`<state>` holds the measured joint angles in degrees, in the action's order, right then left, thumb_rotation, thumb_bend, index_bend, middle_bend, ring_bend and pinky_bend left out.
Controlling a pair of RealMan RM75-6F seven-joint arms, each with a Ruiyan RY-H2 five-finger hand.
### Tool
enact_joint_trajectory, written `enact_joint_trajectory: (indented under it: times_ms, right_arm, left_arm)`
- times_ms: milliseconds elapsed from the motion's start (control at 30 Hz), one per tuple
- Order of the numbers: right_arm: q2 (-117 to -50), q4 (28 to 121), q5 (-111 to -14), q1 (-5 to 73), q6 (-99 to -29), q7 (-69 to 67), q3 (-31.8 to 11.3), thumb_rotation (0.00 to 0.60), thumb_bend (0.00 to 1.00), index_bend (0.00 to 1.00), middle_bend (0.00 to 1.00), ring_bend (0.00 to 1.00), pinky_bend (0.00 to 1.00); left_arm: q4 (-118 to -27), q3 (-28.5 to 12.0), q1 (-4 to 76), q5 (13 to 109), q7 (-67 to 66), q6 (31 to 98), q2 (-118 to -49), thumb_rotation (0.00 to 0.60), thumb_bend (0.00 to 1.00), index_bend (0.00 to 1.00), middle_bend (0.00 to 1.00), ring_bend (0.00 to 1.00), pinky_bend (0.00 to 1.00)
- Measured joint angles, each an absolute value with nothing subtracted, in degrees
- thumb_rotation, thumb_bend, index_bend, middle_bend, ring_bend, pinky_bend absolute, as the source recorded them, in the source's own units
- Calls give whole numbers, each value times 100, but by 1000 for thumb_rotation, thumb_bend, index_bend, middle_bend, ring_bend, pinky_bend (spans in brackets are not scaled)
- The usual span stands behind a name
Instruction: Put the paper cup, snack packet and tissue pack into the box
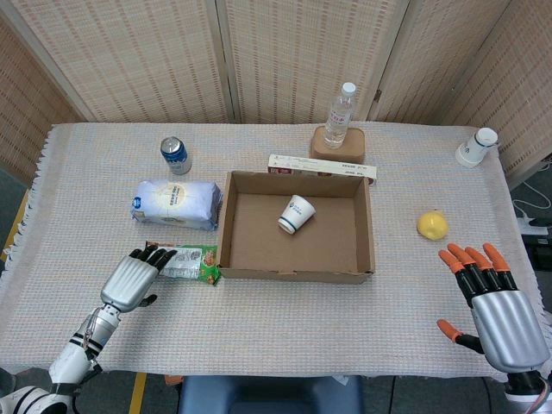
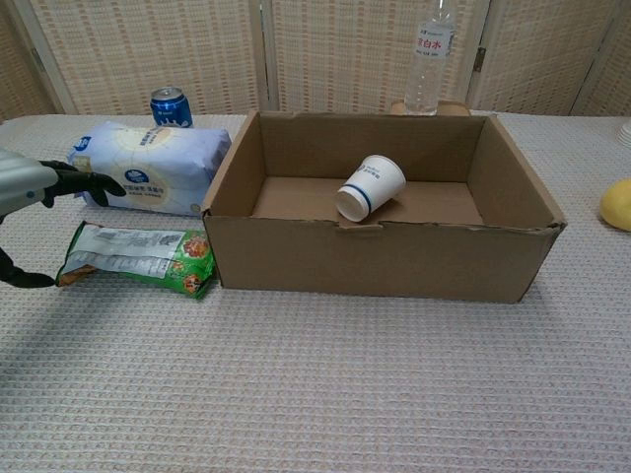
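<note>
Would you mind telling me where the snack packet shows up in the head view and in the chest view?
Head view: snack packet lies left of centre, beside the box's front left corner.
Chest view: snack packet lies far left, beside that corner.
Shared landmark: the tissue pack just behind it.

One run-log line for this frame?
paper cup: in box on side | snack packet, tissue pack: outside | left hand: reaching snack packet | right hand: open, empty

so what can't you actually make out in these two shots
- Chest view: the right hand is out of frame, and the yellow round fruit is cut by the right edge.
- Head view: whether the left hand touches the green snack packet; its fingers cover that end.
- Both views: label print on the clear plastic water bottle is too small.
</note>
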<state>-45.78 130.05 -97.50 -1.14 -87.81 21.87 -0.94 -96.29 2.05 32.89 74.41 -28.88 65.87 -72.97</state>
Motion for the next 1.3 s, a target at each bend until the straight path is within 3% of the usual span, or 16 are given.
enact_joint_trajectory:
  times_ms: [867, 1300]
  right_arm:
    - [-4603, 12974, -9571, -72, -8809, 2217, -194, 600, 0, 123, 97, 0, 0]
    - [-4662, 12962, -9637, -72, -8792, 2292, -166, 600, 0, 124, 97, 0, 0]
  left_arm:
    - [-8478, -310, 3747, 6684, -2889, 5588, -8235, 600, 170, 140, 175, 129, 314]
    - [-8135, -434, 3882, 6376, -2832, 5341, -8417, 600, 189, 189, 213, 170, 369]
